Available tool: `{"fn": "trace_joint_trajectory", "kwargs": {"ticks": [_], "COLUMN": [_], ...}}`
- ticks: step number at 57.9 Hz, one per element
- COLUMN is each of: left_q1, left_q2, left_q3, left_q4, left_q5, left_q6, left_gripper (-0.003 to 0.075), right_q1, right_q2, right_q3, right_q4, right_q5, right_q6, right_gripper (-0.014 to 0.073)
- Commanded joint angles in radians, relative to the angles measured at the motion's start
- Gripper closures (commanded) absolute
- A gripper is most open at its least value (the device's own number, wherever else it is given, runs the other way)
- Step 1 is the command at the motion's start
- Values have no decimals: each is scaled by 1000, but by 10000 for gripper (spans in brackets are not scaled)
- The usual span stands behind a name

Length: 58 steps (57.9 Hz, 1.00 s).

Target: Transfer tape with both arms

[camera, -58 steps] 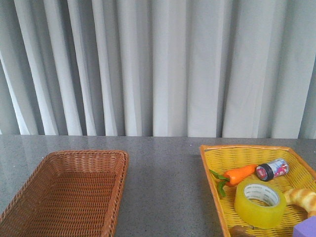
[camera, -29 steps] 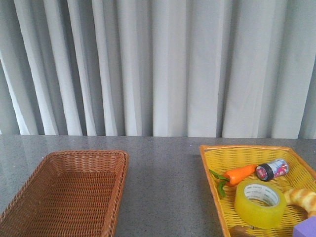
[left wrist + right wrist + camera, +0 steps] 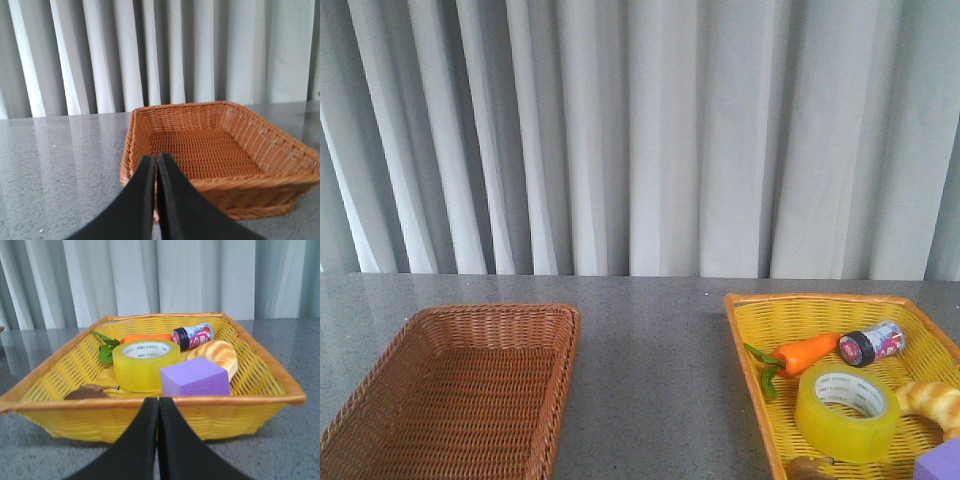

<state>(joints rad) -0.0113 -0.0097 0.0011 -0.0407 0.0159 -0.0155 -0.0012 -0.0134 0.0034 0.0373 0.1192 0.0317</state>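
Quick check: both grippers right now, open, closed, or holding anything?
Left gripper: closed, holding nothing.
Right gripper: closed, holding nothing; tape lies untouched in the yellow basket.

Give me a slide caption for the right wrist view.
Shut right gripper faces the yellow basket holding the tape.

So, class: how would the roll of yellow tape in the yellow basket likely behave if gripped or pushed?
The tape lies flat on its side, so it probably won't roll. Its ring shape looks stiff, likely holding form under a claw. The glossy outside might be slippery.
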Motion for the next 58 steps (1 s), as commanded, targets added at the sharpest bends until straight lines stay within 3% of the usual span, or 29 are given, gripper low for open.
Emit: {"fn": "trace_joint_trajectory", "kwargs": {"ticks": [1, 10, 28, 33, 47, 58], "left_q1": [-1, -1, -1, -1, -1, -1], "left_q2": [-14, 54, 419, 517, 674, 720], "left_q3": [-103, -268, -656, -719, -735, -735], "left_q4": [-20, -17, -16, -16, -17, -18], "left_q5": [-82, -22, 332, 422, 532, 537], "left_q6": [-43, -45, -41, 15, 55, 55], "left_gripper": [726, 726, 726, 726, 726, 726], "right_q1": [-5, -5, -5, -5, -5, -5], "right_q2": [-5, 57, 357, 440, 606, 673], "right_q3": [-93, -264, -579, -633, -659, -659], "right_q4": [1, -11, -37, -37, -26, -26], "right_q5": [-72, -2, 149, 179, 307, 351], "right_q6": [-12, -14, -16, -16, -15, -15], "right_gripper": [598, 598, 598, 598, 598, 598]}}
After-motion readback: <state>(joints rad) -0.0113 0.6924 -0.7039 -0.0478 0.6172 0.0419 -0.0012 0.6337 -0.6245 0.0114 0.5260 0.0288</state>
